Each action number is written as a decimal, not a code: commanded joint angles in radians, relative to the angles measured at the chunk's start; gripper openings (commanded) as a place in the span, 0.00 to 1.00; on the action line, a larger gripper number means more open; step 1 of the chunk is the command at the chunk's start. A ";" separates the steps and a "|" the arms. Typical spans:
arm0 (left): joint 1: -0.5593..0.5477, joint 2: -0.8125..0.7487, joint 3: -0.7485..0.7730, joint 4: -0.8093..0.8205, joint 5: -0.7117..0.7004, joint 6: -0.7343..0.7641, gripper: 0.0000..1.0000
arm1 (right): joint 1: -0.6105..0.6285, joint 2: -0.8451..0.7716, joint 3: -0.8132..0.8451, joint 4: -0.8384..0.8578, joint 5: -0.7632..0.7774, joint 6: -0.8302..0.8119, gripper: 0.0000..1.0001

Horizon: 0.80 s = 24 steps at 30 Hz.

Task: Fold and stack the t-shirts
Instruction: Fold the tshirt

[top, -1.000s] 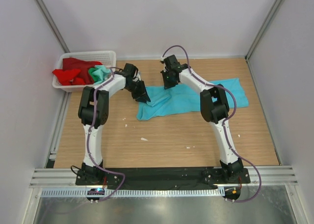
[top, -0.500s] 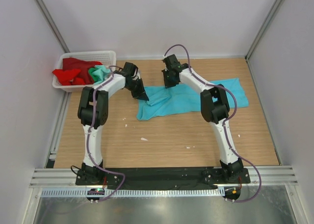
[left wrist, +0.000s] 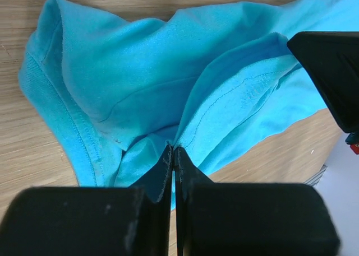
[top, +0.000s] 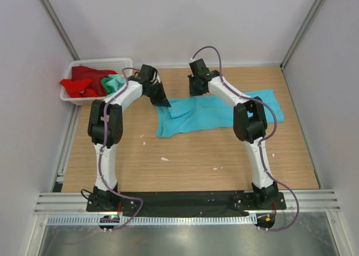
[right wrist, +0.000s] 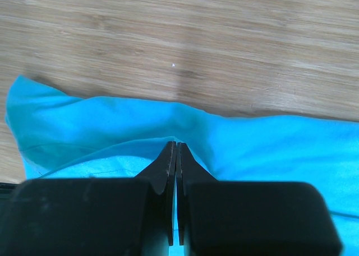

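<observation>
A turquoise t-shirt [top: 216, 113] lies rumpled across the middle of the wooden table. My left gripper [top: 164, 103] is shut on a fold at the shirt's far left corner; in the left wrist view [left wrist: 174, 150] the cloth [left wrist: 134, 77] is pinched between the jaws. My right gripper [top: 194, 93] is shut on a fold just short of the shirt's far edge; in the right wrist view [right wrist: 176, 147] the fabric [right wrist: 269, 149] bunches at the tips. A red t-shirt [top: 81, 82] and a mint green t-shirt [top: 114, 83] lie in the basket.
A white mesh basket [top: 106, 64] stands at the table's far left corner. White walls enclose the table on three sides. Small white scraps [top: 164, 158] lie on the wood nearer the arm bases.
Both grippers have moved toward the far edge of the table, pulling a raised fold of the shirt with them and spreading it a little.
</observation>
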<state>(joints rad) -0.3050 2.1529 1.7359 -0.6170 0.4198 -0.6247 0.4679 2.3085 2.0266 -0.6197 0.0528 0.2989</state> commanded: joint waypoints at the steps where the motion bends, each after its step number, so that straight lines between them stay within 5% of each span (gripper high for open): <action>1: 0.003 -0.016 0.050 0.026 -0.027 0.006 0.00 | -0.003 -0.031 0.011 0.049 0.009 0.034 0.03; 24: 0.003 0.114 0.238 0.063 -0.003 0.046 0.00 | -0.029 -0.126 -0.141 0.129 0.110 0.103 0.04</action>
<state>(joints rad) -0.3050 2.2829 1.9198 -0.5991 0.4038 -0.6144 0.4419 2.2757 1.8973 -0.5610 0.1539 0.3923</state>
